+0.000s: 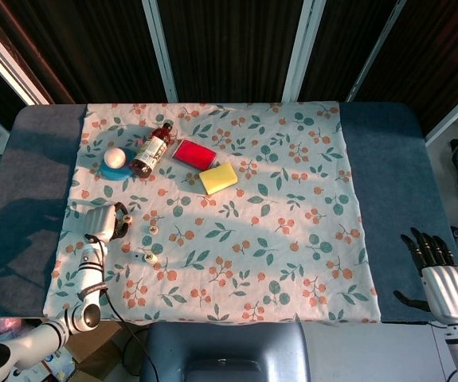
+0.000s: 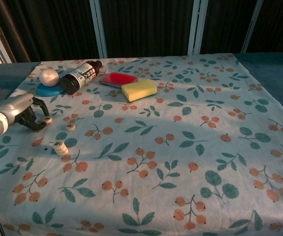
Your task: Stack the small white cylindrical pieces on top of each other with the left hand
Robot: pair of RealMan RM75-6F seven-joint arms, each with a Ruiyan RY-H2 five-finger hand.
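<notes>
Left hand [image 2: 27, 112] pinching small white piece [image 2: 47, 119] at fingertips; existing stack [image 2: 60, 147] nearby. Risk: off-centre placement toppling stack. Right hand [image 1: 444, 286] spread, idle.

White tablecloth [image 2: 190, 162] with orange berries, teal leaves; red block [image 2: 118, 78], yellow sponge [image 2: 139, 90].

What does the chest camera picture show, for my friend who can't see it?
A robot's left hand pinches a small white piece above a flowery tablecloth. Nearby lie another piece and a little stack; behind are a bottle, ball and two sponges.
</notes>
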